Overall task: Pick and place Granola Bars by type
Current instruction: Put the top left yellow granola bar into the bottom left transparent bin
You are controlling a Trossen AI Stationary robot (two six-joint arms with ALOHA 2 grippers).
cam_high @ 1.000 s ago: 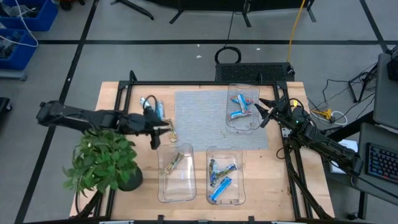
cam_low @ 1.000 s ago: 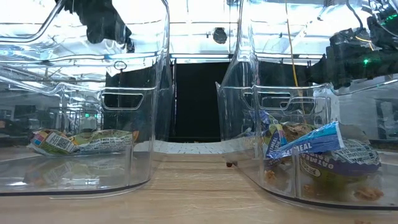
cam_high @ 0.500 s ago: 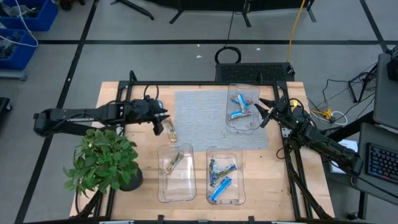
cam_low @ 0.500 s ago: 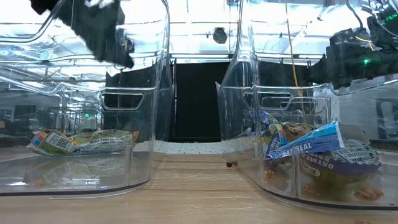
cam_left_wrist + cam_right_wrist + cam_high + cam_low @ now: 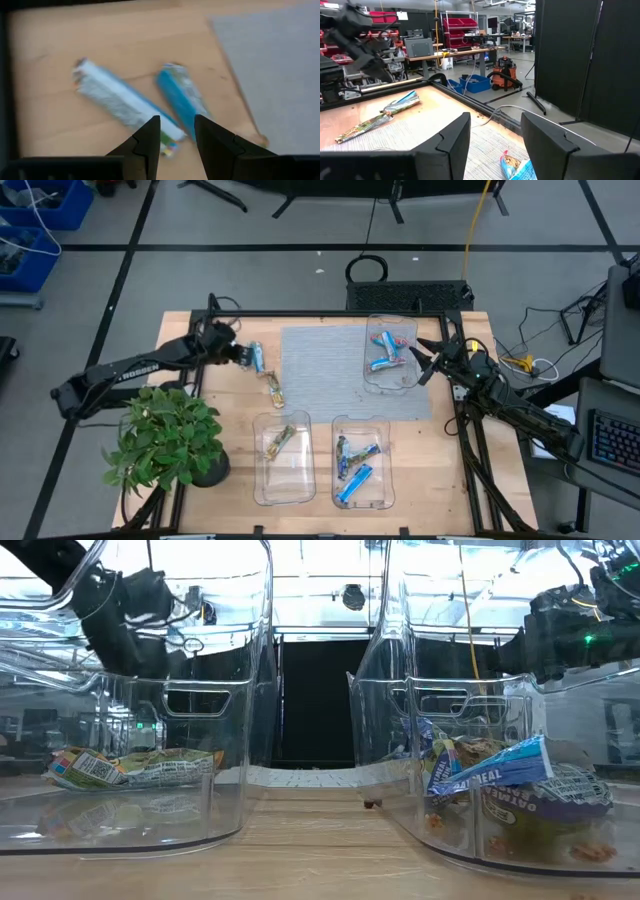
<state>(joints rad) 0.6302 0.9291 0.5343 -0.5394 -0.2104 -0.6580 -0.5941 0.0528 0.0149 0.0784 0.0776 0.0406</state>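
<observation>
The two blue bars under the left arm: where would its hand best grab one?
Probably across the middle of the nearer blue bar, from straight above: it lies flat on the wood, apart from its neighbour, and the open left hand hangs over it.

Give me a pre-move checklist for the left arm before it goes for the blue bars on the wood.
1. Left gripper open with a gap between its fingers: ok.
2. Left gripper empty: ok, nothing between the fingers.
3. Targets in view: ok, two blue bars lie side by side on the bare wood just ahead of the gripper.
4. Single-bar pick possible: cannot tell, since the bars lie close together and may touch at one end.
5. Tan-gold bar clear of the approach: not quite, its end touches a blue bar's end, by the grey mat.
6. Right gripper out of the way: ok, open beside the far tray.
</observation>
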